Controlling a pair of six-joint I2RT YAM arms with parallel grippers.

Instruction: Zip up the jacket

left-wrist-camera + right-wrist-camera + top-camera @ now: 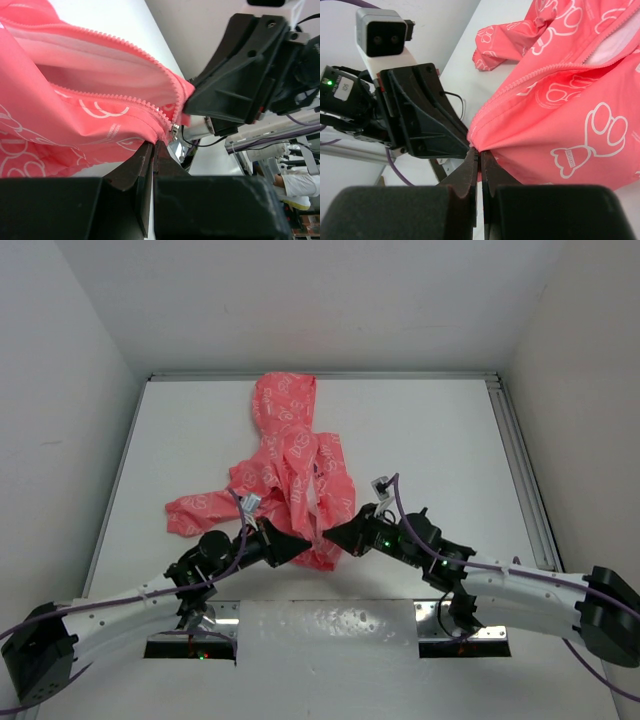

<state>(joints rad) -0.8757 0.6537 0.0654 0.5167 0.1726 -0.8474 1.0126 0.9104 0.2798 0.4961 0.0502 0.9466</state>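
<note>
Jacket [295, 465] lies crumpled at the middle of the table [430, 440], zipper [115, 100] gaping, slider [173, 131] at the bottom hem: nearly all zipping apparently remains. Left gripper [152, 146] and right gripper [480, 152] each pinch that hem, jaws closed, toward the table's near edge. Fabric is thin, coral-pink, white-printed, white-lined; teeth small, evenly ridged.

A white table [450, 460] is boxed in on three sides by plain white walls. The left wall [60, 440] rises from the table's left edge, the back wall [320, 300] from its far edge and the right wall [590, 420] from its right edge. An aluminium rail [518, 460] runs along the table's right edge and a thinner metal strip [400, 375] along its far edge. A white speckled panel [330, 625] lies at the table's near edge. The light is soft and even, with faint shadows.
</note>
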